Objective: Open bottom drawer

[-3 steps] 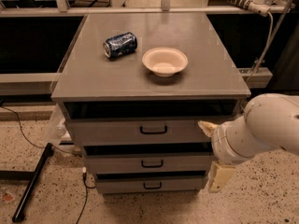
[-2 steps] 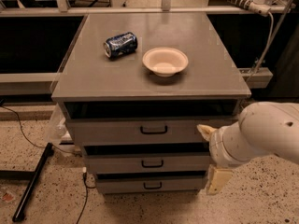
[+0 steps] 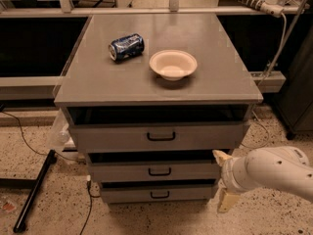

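Note:
The bottom drawer (image 3: pixel 127 194) is the lowest and shallowest grey front of the cabinet, with a small black loop handle (image 3: pixel 160 195). My gripper (image 3: pixel 222 179) is at the cabinet's lower right corner, level with the middle and bottom drawers and to the right of the handle. Its two cream fingers (image 3: pixel 228 200) stand apart, one above the other, with nothing between them. The white arm (image 3: pixel 274 173) comes in from the right.
The mid-sized drawer (image 3: pixel 117 171) and the tallest drawer (image 3: pixel 107 138) sit above it. A blue can (image 3: pixel 126 46) lies on its side and a cream bowl (image 3: pixel 173 64) stands on the cabinet top (image 3: pixel 98 82). A black pole (image 3: pixel 34 190) and cables lie on the speckled floor at left.
My arm and gripper have dropped lower, now beside the lower two drawers. The drawers, can and bowl have not moved.

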Robot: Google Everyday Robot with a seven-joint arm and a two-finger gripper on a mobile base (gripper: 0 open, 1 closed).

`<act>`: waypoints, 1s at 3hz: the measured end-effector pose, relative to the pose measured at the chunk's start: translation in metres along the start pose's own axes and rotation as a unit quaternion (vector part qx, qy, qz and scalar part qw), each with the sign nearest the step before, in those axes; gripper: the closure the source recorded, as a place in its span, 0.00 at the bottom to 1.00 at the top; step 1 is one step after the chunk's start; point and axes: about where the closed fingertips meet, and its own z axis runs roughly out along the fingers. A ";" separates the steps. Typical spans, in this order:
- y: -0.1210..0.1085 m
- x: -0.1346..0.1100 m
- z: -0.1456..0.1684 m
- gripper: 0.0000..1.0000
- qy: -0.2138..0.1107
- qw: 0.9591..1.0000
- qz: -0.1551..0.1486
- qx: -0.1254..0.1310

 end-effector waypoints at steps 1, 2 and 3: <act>-0.012 0.034 0.047 0.00 -0.019 0.999 0.020 0.042; -0.006 0.059 0.092 0.00 -0.063 0.995 0.046 0.060; -0.006 0.058 0.091 0.00 -0.063 0.995 0.046 0.061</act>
